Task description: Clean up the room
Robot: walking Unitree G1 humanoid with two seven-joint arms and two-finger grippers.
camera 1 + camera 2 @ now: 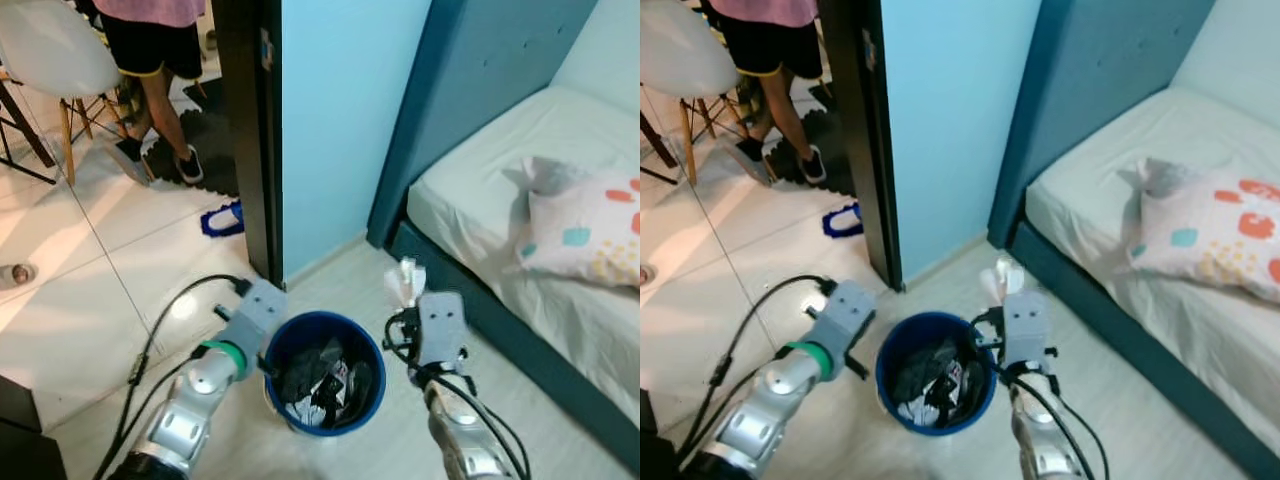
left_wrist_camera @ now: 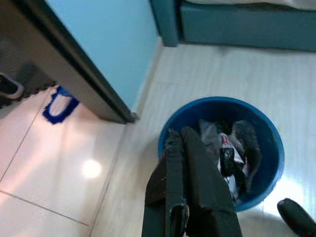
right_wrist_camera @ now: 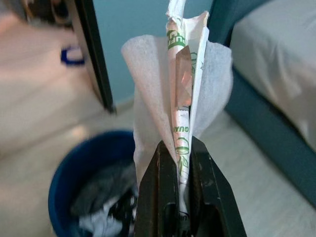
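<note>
Pinching a crumpled white wrapper [image 3: 183, 98] between my right gripper [image 3: 180, 163] fingers, I hold it just beside the blue bin's [image 1: 372, 345] rim, toward the bed [image 1: 500, 210]. My left gripper [image 2: 180, 143] hangs closed over the bin's opposite edge.

Pale floor [image 1: 350, 280], blue bin [image 1: 325, 372] on it, bed [image 1: 480, 190] bearing a patterned pillow [image 1: 585, 228]
</note>
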